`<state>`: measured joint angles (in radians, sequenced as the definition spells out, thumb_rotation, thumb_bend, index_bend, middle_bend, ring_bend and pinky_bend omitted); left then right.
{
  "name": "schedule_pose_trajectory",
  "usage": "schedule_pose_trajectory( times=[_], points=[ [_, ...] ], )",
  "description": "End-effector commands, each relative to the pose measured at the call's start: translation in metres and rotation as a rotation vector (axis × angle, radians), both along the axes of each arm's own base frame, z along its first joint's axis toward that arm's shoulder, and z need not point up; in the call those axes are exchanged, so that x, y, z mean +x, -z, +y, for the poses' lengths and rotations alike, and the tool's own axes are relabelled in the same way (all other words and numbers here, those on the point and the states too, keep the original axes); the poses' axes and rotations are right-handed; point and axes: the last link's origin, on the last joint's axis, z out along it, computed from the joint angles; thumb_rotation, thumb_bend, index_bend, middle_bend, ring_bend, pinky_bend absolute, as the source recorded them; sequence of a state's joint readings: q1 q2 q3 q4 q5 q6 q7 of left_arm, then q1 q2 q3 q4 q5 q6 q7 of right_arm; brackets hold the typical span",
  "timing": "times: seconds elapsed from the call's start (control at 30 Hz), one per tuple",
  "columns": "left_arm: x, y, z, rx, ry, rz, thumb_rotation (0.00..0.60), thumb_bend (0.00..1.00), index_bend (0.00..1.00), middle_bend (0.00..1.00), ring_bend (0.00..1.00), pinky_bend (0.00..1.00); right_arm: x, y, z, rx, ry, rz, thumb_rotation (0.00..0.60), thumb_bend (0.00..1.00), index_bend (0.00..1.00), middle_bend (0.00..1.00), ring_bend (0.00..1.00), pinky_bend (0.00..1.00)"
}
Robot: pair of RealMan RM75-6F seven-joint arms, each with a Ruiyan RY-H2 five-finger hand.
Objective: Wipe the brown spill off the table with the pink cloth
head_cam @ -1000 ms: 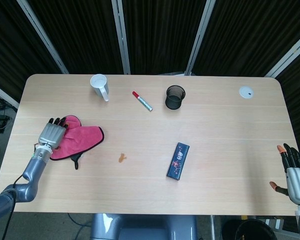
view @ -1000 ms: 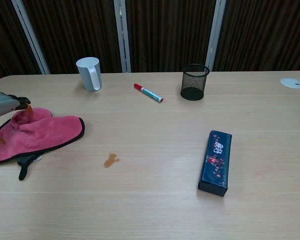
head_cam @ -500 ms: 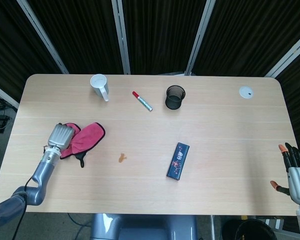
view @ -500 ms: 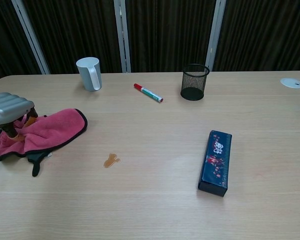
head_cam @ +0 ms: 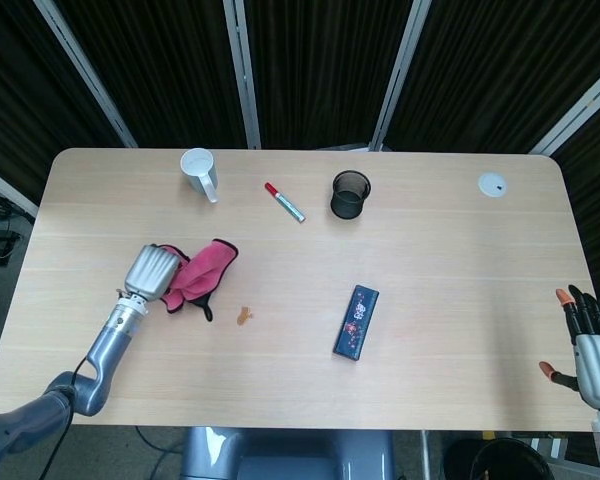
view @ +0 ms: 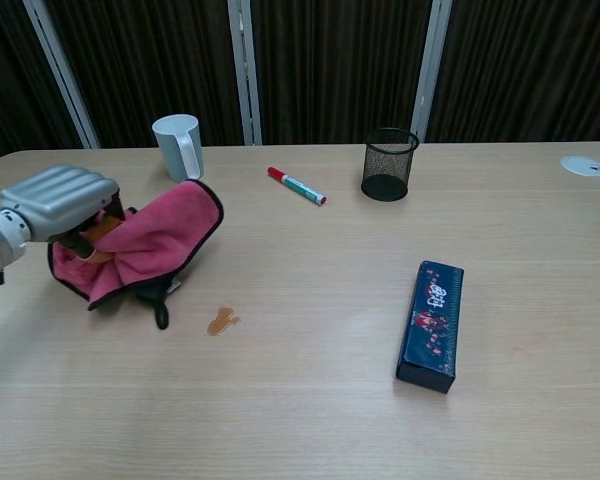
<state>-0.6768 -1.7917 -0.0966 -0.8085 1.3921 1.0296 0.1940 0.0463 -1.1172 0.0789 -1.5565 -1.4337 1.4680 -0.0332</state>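
My left hand (head_cam: 152, 272) (view: 60, 202) grips the bunched pink cloth (head_cam: 202, 272) (view: 152, 238), whose black-edged corner hangs down toward the table. The small brown spill (head_cam: 244, 315) (view: 221, 320) lies on the wood just right of and in front of the cloth, untouched. My right hand (head_cam: 590, 347) hovers off the table's near right corner with its fingers spread and nothing in it; the chest view does not show it.
A white mug (head_cam: 199, 171) (view: 179, 146), a red-capped marker (head_cam: 284, 201) (view: 297, 185) and a black mesh cup (head_cam: 350, 193) (view: 389, 163) line the far side. A dark blue box (head_cam: 356, 321) (view: 432, 323) lies right of the spill. A white disc (head_cam: 492, 184) sits far right.
My left hand closed on the cloth, bunched it up and carried it rightward across the table toward the spill. The right hand stayed put.
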Motion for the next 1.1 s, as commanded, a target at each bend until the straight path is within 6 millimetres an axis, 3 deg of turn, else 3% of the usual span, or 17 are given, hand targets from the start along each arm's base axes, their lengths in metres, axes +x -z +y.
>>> schedule_pose_trajectory(
  times=[0.03,0.23,0.3,0.47,0.83,1.1],
  points=[
    [0.027,0.012,0.0,-0.002,0.059,-0.039,0.6,0.46,0.89,0.7,0.62,0.57,-0.002,-0.003,0.0,-0.007,0.007,-0.001,0.6,0.0,0.02,0.0,0.0,0.0],
    [0.066,0.044,-0.009,-0.056,0.105,-0.085,0.6,0.46,0.9,0.7,0.62,0.57,-0.006,-0.007,-0.002,-0.021,0.018,-0.013,0.6,0.0,0.02,0.0,0.0,0.0],
    [0.086,0.066,-0.023,-0.114,0.146,-0.093,0.6,0.46,0.9,0.7,0.62,0.57,-0.009,-0.009,-0.002,-0.025,0.03,-0.018,0.6,0.0,0.02,0.0,0.0,0.0],
    [0.103,0.091,-0.041,-0.175,0.167,-0.105,0.6,0.46,0.9,0.7,0.62,0.57,-0.01,-0.012,-0.002,-0.032,0.031,-0.02,0.6,0.0,0.02,0.0,0.0,0.0],
    [0.109,0.11,-0.071,-0.247,0.232,-0.077,0.6,0.46,0.91,0.7,0.63,0.58,-0.01,-0.01,0.0,-0.028,0.031,-0.015,0.6,0.0,0.03,0.0,0.0,0.0],
    [0.086,0.098,-0.059,-0.206,0.212,-0.01,0.6,0.47,0.91,0.7,0.63,0.58,-0.009,-0.01,0.0,-0.026,0.026,-0.015,0.6,0.0,0.03,0.0,0.0,0.0]
  ],
)
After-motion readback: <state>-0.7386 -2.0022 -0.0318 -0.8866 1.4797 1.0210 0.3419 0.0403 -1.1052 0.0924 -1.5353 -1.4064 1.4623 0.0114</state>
